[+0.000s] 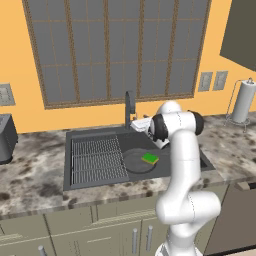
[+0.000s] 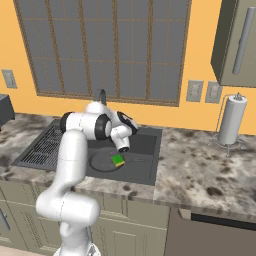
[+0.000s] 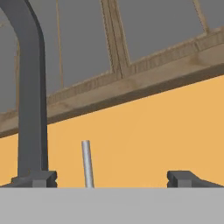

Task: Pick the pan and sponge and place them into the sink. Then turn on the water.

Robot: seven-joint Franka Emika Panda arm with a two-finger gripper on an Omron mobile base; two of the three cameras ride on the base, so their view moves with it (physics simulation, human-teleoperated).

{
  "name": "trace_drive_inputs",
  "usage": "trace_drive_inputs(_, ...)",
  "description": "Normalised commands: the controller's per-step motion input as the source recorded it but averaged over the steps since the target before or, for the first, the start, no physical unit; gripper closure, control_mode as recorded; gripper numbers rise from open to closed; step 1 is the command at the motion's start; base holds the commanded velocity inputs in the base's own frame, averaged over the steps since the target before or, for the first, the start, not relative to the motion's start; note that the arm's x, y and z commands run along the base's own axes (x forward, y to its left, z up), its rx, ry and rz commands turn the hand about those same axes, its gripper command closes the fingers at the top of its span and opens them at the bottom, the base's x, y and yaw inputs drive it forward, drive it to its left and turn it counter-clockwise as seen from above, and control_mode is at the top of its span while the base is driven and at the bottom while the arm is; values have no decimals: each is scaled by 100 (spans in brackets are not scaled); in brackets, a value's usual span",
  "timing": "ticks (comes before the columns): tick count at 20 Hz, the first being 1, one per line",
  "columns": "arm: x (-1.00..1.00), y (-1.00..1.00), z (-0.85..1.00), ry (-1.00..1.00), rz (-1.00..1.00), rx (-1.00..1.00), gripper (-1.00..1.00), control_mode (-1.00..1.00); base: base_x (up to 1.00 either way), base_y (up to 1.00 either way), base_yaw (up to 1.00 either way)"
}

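The sink's (image 1: 90, 135) right end is hidden behind the arm. The faucet (image 3: 30, 96) is cut off by the hand view's top edge, and the pan's (image 2: 102, 162) near rim is clear of the arm.

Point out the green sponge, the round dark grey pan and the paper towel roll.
Green sponge (image 1: 150, 159), left base view: top face.
Round dark grey pan (image 1: 133, 163), left base view: bare base.
Paper towel roll (image 2: 232, 121), right base view: side.

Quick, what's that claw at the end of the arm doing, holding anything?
Gripper: open, fingers wide apart, holding nothing, beside the faucet.
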Motion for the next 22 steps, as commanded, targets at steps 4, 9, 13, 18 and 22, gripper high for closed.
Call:
trace_drive_inputs(4,27,-3,-10,0,0,2,-100,-100,0,0,0)
trace_drive_inputs(9,29,0,-14,1,0,1,-100,-100,0,0,0)
trace_drive_inputs(13,31,0,-18,4,0,0,-100,-100,0,0,0)
trace_drive_inputs(18,33,0,-18,5,0,0,-100,-100,0,0,0)
trace_drive_inputs(22,26,4,-1,1,-2,0,-100,-100,0,0,0)
